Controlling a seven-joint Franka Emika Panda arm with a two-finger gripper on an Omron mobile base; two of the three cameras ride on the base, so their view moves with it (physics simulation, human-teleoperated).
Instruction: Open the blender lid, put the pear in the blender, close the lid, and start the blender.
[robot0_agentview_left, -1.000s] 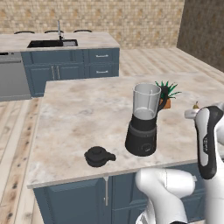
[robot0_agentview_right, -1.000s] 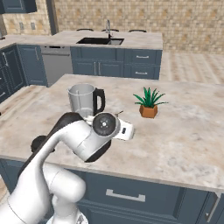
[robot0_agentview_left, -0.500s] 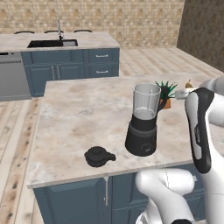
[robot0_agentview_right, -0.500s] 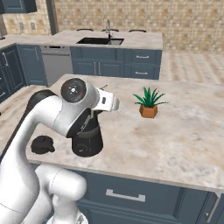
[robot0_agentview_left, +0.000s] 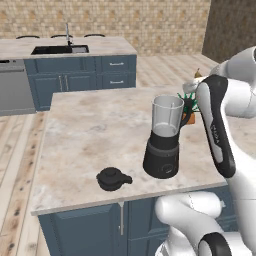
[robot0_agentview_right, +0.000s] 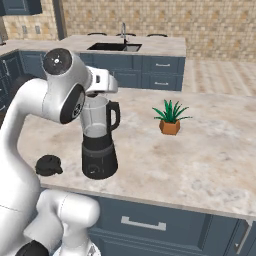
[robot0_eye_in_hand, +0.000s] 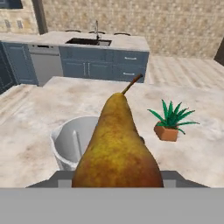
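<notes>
Island counter (robot0_agentview_left: 90, 135): pale marbled top on blue cabinets, and it carries everything in play here.
Arm (robot0_agentview_right: 55, 95): in the right base view the white arm arches over the jar; in the left base view its forearm (robot0_agentview_left: 217, 130) stands just right of the jar.
Blender (robot0_agentview_left: 165, 137): upright near the front edge of the island, black flared base, clear jar, mouth open. The hand view looks down on its rim (robot0_eye_in_hand: 72, 144) from above and behind the fruit.
Pear (robot0_eye_in_hand: 118, 148): big in the hand view, golden-brown, stem pointing up and away, held up to the right of the jar mouth. In the left base view only its top (robot0_agentview_left: 198, 76) peeks out beside the arm.
Gripper (robot0_eye_in_hand: 117, 181): fingertips are hidden behind the pear, yet the fruit sits square in the hand and clear of the counter, so the hand is clamped on the pear.
Potted plant (robot0_agentview_right: 170, 119): green spikes in a terracotta pot, on the counter well to the right of the blender; in the left base view it is half hidden behind the jar and arm.
Blender lid (robot0_agentview_left: 113, 178): black, knob up, lying on the counter left of the blender base, apart from it.
Writing: no readable brand or label on anything.
</notes>
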